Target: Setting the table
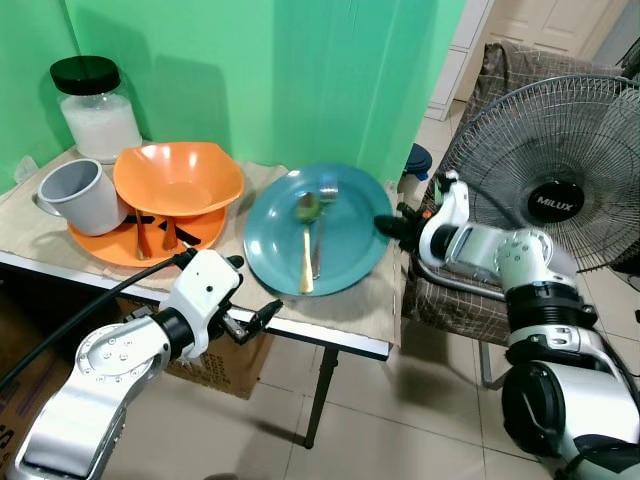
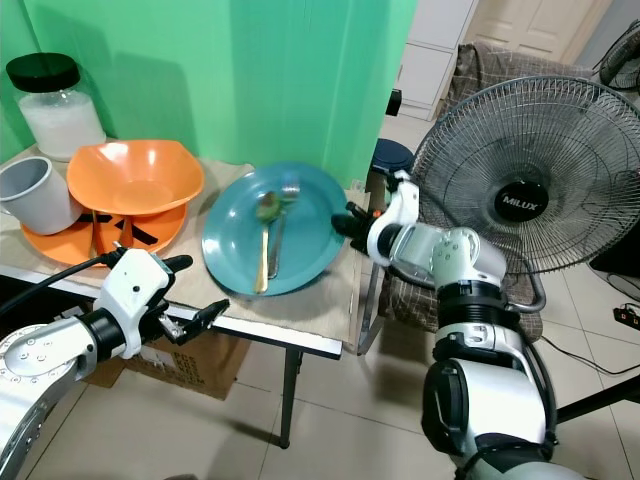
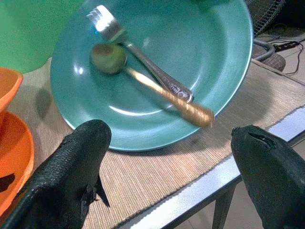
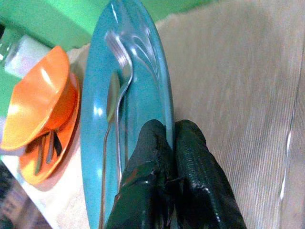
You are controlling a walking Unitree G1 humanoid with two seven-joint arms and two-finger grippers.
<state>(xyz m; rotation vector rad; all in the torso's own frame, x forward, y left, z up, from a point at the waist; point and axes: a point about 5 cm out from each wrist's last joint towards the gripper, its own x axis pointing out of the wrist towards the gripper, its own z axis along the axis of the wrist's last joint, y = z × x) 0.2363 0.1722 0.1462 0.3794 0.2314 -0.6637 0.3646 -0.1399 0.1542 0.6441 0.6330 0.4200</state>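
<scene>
Silver arms, black textured fingers (image 3: 71, 167), black cable (image 1: 90, 310)

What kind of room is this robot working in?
Probably a lived-in home, perhaps a dining corner: a small table holds a teal plate, an orange bowl and a lidded jar, with a standing fan and tiled floor beside it.

Table (image 1: 330, 338) with a tan cloth (image 1: 380, 290) on top, on the cloth a blue plate (image 1: 350, 250), an orange plate (image 1: 105, 248), a big jar (image 1: 97, 110)
</scene>
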